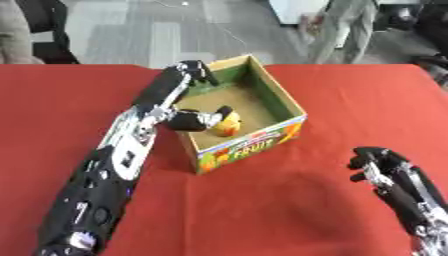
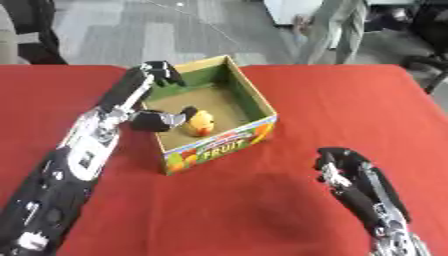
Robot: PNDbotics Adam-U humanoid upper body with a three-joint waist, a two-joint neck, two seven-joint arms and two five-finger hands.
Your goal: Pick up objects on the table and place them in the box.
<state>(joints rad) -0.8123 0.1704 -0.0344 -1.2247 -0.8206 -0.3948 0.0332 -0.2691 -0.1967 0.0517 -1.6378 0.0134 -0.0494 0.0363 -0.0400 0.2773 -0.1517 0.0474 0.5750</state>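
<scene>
A cardboard box point(image 1: 255, 144) with "FRUIT" printed on its front stands open at the middle of the red table. Inside it, near the front left corner, is a yellow round object point(image 2: 201, 123) with some red on it. My left arm runs up the left side, and my left hand point(image 1: 194, 120) reaches over the box's left wall. Its dark fingers are curled round the yellow object, just above the box floor. Another black part of that arm point(image 1: 187, 71) lies along the box's far left corner. My right hand point(image 2: 339, 162) hovers at the lower right with relaxed fingers, holding nothing.
The red cloth point(image 1: 332, 100) covers the table around the box, with no other loose objects showing on it. Beyond the far edge is grey floor, where a person's legs point(image 1: 343, 27) and dark chairs stand.
</scene>
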